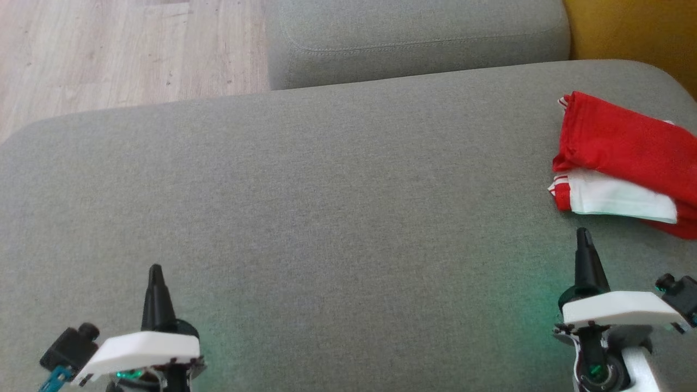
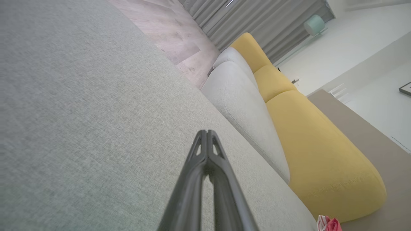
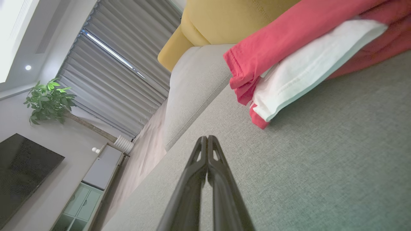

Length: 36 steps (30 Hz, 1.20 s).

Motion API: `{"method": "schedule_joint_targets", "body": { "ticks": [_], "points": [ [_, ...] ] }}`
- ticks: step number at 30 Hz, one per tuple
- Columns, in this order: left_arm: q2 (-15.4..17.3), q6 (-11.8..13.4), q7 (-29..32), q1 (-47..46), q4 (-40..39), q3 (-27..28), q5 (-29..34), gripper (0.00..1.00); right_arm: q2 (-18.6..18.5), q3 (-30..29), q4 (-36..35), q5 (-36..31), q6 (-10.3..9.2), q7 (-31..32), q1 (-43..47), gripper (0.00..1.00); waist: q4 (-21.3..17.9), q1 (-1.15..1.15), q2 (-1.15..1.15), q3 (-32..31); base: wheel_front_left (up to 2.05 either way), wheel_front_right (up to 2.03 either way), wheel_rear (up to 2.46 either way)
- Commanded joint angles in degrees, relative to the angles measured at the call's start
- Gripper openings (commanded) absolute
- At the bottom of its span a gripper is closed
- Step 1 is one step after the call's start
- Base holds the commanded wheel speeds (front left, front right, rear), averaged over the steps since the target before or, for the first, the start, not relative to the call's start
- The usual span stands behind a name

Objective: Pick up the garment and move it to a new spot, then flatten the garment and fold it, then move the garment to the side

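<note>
The red and white garment (image 1: 626, 141) is seen lying folded at the far right of the grey sofa seat (image 1: 326, 190), with a white layer exposed between red layers along its near edge. The right end effector (image 1: 584, 235) is held at the lower right of the head view, its two dark fingers closed together into a single point and directed up the view. It is placed near the garment's near edge but apart from it, and nothing is gripped. In the right wrist view the garment (image 3: 289, 48) is found above and to the right of the joined tips. The left end effector (image 1: 156, 272) is held at the lower left, well apart from the garment, over bare seat fabric, likewise closed and empty, its fingers pointed up the view roughly parallel to the right one's. Whether either tip touches the fabric cannot be told. Beyond the seat a grey cushion (image 1: 414, 38), a yellow cushion (image 1: 631, 32) and wooden floor (image 1: 109, 49) are visible
</note>
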Motion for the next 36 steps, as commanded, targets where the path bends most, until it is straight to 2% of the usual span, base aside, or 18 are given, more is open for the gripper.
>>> {"method": "schedule_joint_targets", "body": {
  "ticks": [1, 36],
  "points": [
    [0.32, -0.48, 0.37, -3.28, -1.58, 1.55, -1.39, 0.00, -0.62, 0.13, -2.32, 1.70, 0.19, 0.35, -2.27, 0.00, 0.04, 0.00, 0.00, -0.02, 0.00, 0.00, 0.00],
    [0.42, -1.71, 6.15, -4.29, -1.00, 5.38, -20.62, 0.00, -0.63, -2.55, -4.12, 23.49, 0.30, 6.00, -2.13, 0.00, 0.95, 0.00, 0.00, -0.61, 0.00, 0.00, 0.00]
  ]
}}
